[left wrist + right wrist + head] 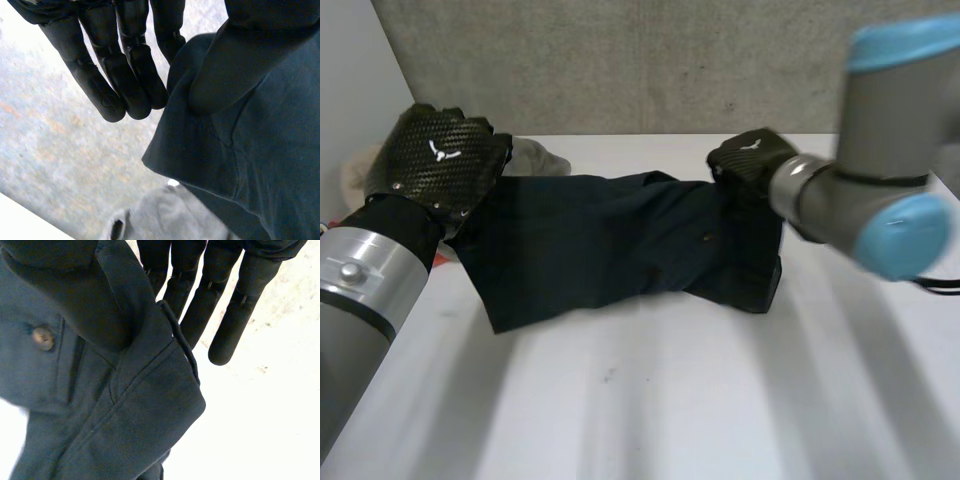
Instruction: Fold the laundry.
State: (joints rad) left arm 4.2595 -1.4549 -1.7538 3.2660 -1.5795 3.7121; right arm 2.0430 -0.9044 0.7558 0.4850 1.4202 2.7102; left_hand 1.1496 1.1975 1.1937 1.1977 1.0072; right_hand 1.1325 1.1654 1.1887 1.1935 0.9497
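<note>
A dark navy garment (620,240) with a small button (43,338) is stretched between my two hands, its lower part hanging above the white table (670,400). My left hand (440,155) holds its left end; in the left wrist view the thumb (235,60) pinches the cloth's edge (200,150) against the straight fingers (115,65). Over at the garment's right end is my right hand (752,157). There a hemmed corner (150,405) is pinched between the thumb and the straight fingers (225,300).
A grey cloth (535,157) lies on the table behind my left hand and also shows under the garment (170,215). A pale bundle (355,170) sits at the far left edge. A concrete wall (650,60) closes the back.
</note>
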